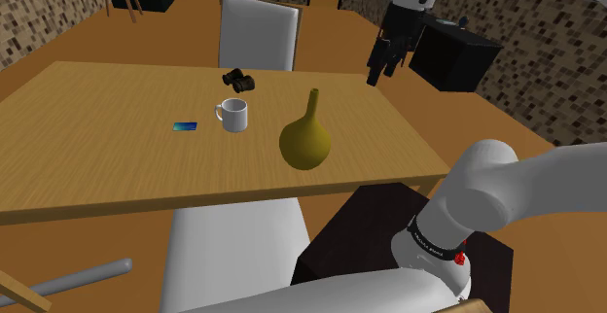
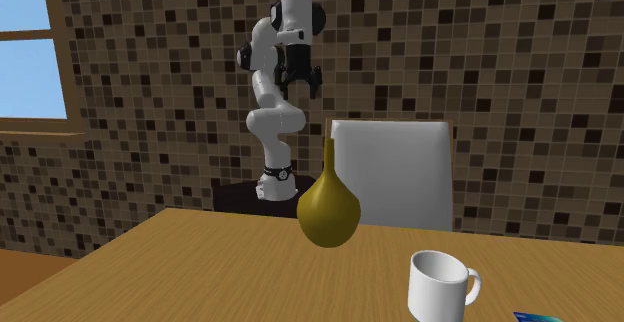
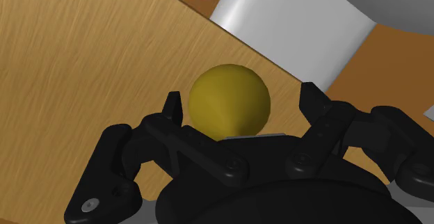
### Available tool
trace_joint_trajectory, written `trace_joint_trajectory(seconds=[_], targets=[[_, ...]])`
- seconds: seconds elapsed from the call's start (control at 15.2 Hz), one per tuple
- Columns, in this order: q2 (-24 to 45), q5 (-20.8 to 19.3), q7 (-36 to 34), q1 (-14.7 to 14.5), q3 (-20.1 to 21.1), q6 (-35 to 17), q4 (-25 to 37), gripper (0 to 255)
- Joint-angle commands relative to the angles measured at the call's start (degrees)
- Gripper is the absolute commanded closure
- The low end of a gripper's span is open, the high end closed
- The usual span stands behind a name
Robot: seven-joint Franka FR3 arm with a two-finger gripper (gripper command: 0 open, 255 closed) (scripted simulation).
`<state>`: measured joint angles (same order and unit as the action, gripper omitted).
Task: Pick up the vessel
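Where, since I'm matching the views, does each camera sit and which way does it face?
Shoulder view: beside the stand, looking over the table at the vase; arm and gripper show.
Second exterior view: across the table, facing the arm and chair.
Wrist view: on the gripper, looking down at the vase between open fingers.
All share the vase; the first two share the mug.

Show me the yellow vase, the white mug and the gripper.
vase [image 1: 304,144], shoulder view, on its round belly.
mug [image 1: 232,115], shoulder view, on its side wall.
gripper [image 3: 241,97], wrist view, midway between its open fingertips.
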<state>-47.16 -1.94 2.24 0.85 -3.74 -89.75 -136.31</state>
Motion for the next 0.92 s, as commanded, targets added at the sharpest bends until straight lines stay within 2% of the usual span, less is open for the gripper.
trace_joint_trajectory(seconds=[0.0,0.46,0.86], targets=[[0.0,0.0,0.0,0.0,0.0,0.0,0.0,0],[17.88,0.99,-2.97,-0.35,0.94,-6.61,7.02,0],[33.34,1.64,-5.13,-0.51,1.32,-9.51,15.94,0]])
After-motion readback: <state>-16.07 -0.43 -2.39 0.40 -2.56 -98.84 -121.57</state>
